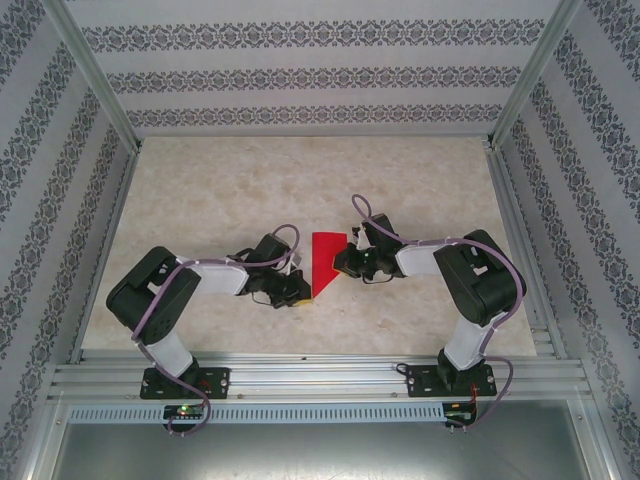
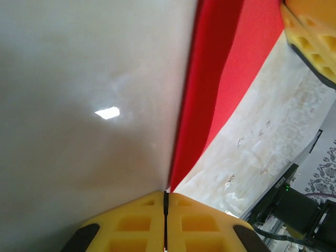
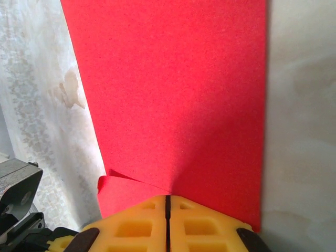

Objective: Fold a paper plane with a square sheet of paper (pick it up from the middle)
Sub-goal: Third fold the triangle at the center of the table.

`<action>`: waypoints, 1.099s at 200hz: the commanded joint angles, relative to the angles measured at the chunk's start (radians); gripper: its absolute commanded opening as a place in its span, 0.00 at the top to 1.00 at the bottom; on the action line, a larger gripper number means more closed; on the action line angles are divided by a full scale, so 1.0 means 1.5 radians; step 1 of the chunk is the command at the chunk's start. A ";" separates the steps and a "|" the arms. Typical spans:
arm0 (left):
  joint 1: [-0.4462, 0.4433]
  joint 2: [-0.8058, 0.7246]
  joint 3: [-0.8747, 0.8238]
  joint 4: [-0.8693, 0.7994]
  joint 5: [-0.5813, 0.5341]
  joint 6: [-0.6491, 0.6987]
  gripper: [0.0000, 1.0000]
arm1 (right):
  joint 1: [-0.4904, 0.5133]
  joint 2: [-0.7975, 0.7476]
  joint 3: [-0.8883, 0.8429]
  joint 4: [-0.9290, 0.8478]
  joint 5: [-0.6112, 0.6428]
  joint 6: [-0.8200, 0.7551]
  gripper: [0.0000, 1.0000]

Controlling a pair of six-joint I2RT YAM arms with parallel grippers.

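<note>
Top external view has the square sheet of paper (image 1: 322,258) in the middle of the desk (image 1: 220,190), doubled into a tapering wedge, left claw (image 1: 303,294) clenched on its near tip, right claw (image 1: 349,250) clenched on its far right edge, so folding looks begun, most creases left.

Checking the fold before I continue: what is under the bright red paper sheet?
A second red layer curls out beneath the bright red paper sheet beside the shut right gripper. Pale marbled tabletop borders it. Anything beneath the sheet's middle is covered.
</note>
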 commanded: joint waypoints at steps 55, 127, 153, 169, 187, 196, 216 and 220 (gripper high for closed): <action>0.010 -0.023 0.080 -0.043 -0.014 0.020 0.89 | 0.010 0.012 -0.033 -0.040 0.087 0.031 0.92; 0.009 0.072 0.088 -0.048 -0.029 0.035 0.90 | 0.009 0.016 -0.027 -0.037 0.076 0.030 0.91; 0.009 0.074 0.088 -0.116 -0.080 0.067 0.91 | 0.005 -0.005 -0.014 -0.039 0.053 0.024 0.89; 0.009 0.074 0.092 -0.148 -0.095 0.085 0.92 | 0.004 -0.032 0.007 -0.058 0.041 0.016 0.88; 0.009 0.072 0.091 -0.171 -0.108 0.098 0.93 | 0.005 -0.073 0.025 -0.075 0.039 0.006 0.87; 0.009 0.071 0.089 -0.172 -0.111 0.102 0.93 | 0.009 -0.094 0.029 -0.078 0.039 0.004 0.87; 0.009 0.078 0.092 -0.169 -0.109 0.103 0.93 | 0.033 -0.116 0.027 -0.073 0.042 0.010 0.90; 0.009 0.079 0.093 -0.167 -0.107 0.103 0.94 | 0.040 -0.115 0.025 -0.070 0.043 0.014 0.92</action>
